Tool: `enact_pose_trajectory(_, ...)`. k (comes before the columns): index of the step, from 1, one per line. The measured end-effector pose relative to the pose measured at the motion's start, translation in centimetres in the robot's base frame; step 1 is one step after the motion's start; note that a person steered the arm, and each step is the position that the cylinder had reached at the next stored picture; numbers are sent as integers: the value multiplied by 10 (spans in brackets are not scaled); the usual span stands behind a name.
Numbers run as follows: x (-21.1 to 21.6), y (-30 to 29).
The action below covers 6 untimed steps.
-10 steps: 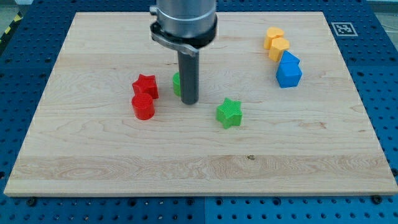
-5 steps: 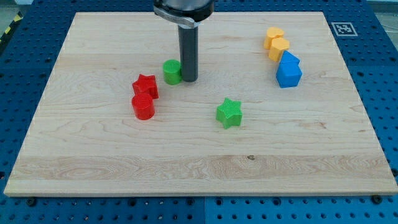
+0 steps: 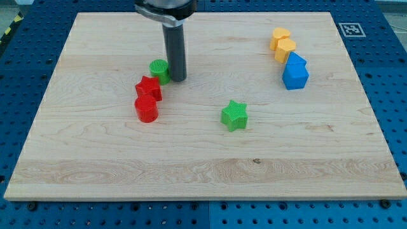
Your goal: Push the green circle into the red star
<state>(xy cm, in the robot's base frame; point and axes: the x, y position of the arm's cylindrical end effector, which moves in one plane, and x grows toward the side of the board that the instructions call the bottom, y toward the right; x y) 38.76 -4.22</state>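
- My tip (image 3: 177, 79) rests on the wooden table (image 3: 203, 172), toward its top edge, left of centre.
- No fingers: the arm ends in a plain dark rod.
- The green circle (image 3: 159, 70) sits against the tip's left side, touching the red star (image 3: 148, 88) just below it.
- A red cylinder (image 3: 146, 109) touches the star's lower side.
- A green star (image 3: 234, 115) lies near the table's centre.

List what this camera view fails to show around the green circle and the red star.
- Green circle: its right side is right beside the rod, so contact with my tip cannot be confirmed.
- Red star: whether it touches the green circle is too close to tell.
- Arm: cut off by the view's top edge.
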Motion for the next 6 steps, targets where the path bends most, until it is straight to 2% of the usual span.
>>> enact_pose_trajectory(1,-22,27)
enact_pose_trajectory(2,-31,18)
enact_pose_trajectory(6,-16,-8)
